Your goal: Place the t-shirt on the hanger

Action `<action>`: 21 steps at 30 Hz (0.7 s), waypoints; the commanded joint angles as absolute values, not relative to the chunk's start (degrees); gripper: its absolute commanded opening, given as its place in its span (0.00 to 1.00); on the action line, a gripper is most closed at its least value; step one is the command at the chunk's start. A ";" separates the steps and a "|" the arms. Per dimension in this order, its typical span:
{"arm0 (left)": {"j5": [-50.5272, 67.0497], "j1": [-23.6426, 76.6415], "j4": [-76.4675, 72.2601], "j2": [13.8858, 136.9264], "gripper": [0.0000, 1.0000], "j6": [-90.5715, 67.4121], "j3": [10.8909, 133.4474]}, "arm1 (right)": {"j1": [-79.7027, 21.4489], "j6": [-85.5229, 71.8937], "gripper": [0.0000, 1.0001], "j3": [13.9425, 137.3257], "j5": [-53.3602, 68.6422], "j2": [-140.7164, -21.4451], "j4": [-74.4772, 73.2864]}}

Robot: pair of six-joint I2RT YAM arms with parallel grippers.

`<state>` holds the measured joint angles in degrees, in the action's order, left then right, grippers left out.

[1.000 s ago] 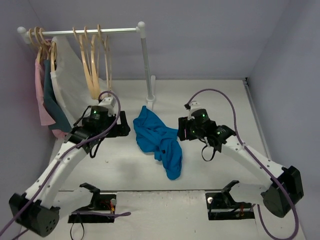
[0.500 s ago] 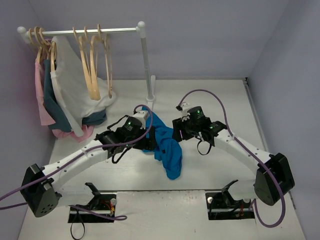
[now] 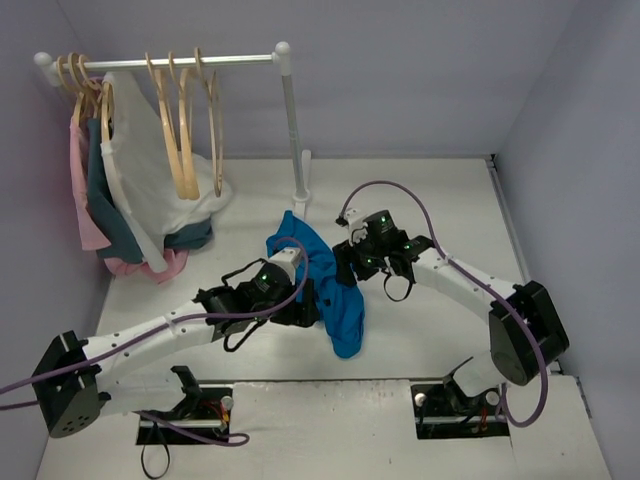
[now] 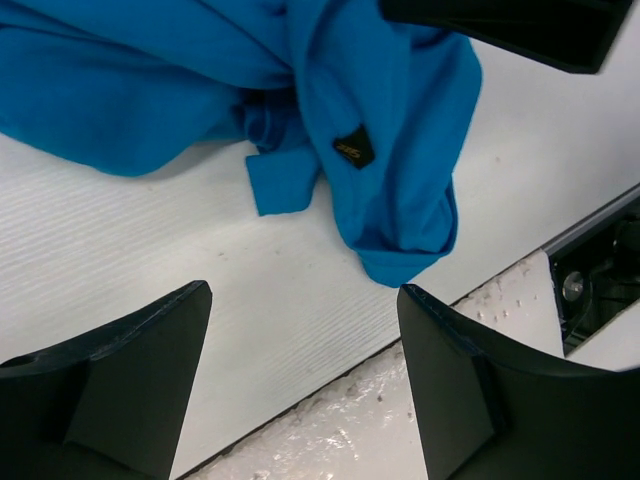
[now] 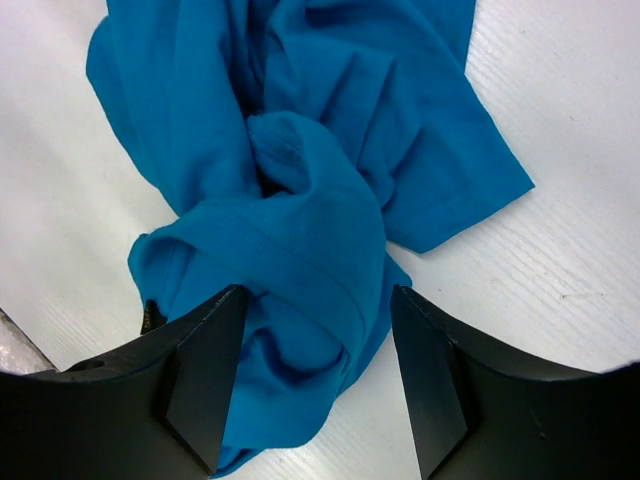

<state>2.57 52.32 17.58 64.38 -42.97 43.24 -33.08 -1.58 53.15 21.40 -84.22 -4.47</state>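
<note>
The blue t-shirt (image 3: 330, 290) lies crumpled in the middle of the table. In the left wrist view the t-shirt (image 4: 200, 80) fills the top, and my left gripper (image 4: 305, 292) is open over bare table just short of the cloth's edge. From above, the left gripper (image 3: 308, 300) sits at the shirt's left side. My right gripper (image 3: 345, 262) is at the shirt's right side. In the right wrist view this gripper (image 5: 318, 295) is open, its fingers straddling a bunched fold of the t-shirt (image 5: 300, 150) without pinching it. Several empty wooden hangers (image 3: 185, 130) hang on the rack.
The clothes rack (image 3: 290, 110) stands at the back left, its foot (image 3: 300, 195) just behind the shirt. White (image 3: 140, 170), dark teal (image 3: 100, 200) and pink (image 3: 82, 190) garments hang at its left end. A seam and a mounting plate (image 4: 590, 290) border the table's near edge.
My left arm has swung from beside the rack to the shirt's left side. The right gripper has edged left over the shirt. The t-shirt has barely shifted.
</note>
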 commanded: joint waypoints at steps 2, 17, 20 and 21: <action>0.75 55.53 9.68 65.97 0.71 -46.88 43.38 | -33.31 1.41 0.52 56.73 22.26 -85.64 -1.50; 1.47 58.54 3.58 75.62 0.70 -51.29 42.50 | -33.13 -0.93 0.01 58.97 20.74 -85.78 2.25; 2.28 58.79 2.67 77.73 0.70 -51.59 43.38 | -33.13 -2.65 0.00 58.71 19.44 -85.58 2.78; 2.29 59.08 2.58 78.60 0.70 -51.59 43.81 | -33.13 -3.11 0.00 58.71 18.86 -85.49 2.93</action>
